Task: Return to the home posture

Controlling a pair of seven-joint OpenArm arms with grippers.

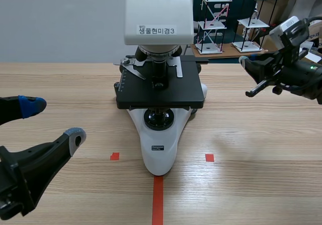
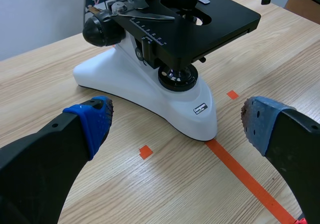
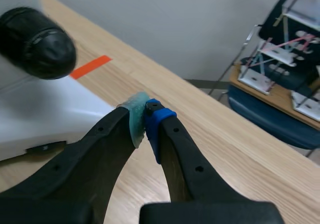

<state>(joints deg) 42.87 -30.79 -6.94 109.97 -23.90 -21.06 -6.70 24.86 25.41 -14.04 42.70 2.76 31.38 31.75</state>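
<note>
While the left gripper [image 1: 54, 122] sits low at the near left of the table [image 1: 261, 184], its jaws stand wide apart and hold nothing. Its blue pad [image 1: 31, 105] is on the farther finger and its grey pad [image 1: 75, 137] on the nearer one, and neither touches anything. In the left wrist view the same gripper [image 2: 175, 121] faces the microscope [image 2: 165, 58]. The rounded front of the white base [image 2: 200, 119] lies ahead of the open fingers, apart from both.

The right gripper [image 1: 245, 62] is raised at the far right, above the tabletop and to the right of the black stage [image 1: 161, 86], clear of its edge. Its jaws are closed on nothing: in the right wrist view the pale green pad [image 3: 134, 119] and the blue pad [image 3: 156, 121] press together at the tip [image 3: 145, 116]. A black focus knob [image 3: 37, 43] lies beside it, not touching.

Bare wood lies between the left gripper and the base, and more spreads across the near right of the table under the right arm. The microscope stands in the middle between the two arms. A red tape line [image 1: 158, 200] runs from its base to the near edge, with a small tape square [image 1: 114, 156] to the left and another [image 1: 209, 158] to the right. Past the table's far edge, at the far right, wire racks [image 1: 216, 18] stand on a lower surface behind the right arm.
</note>
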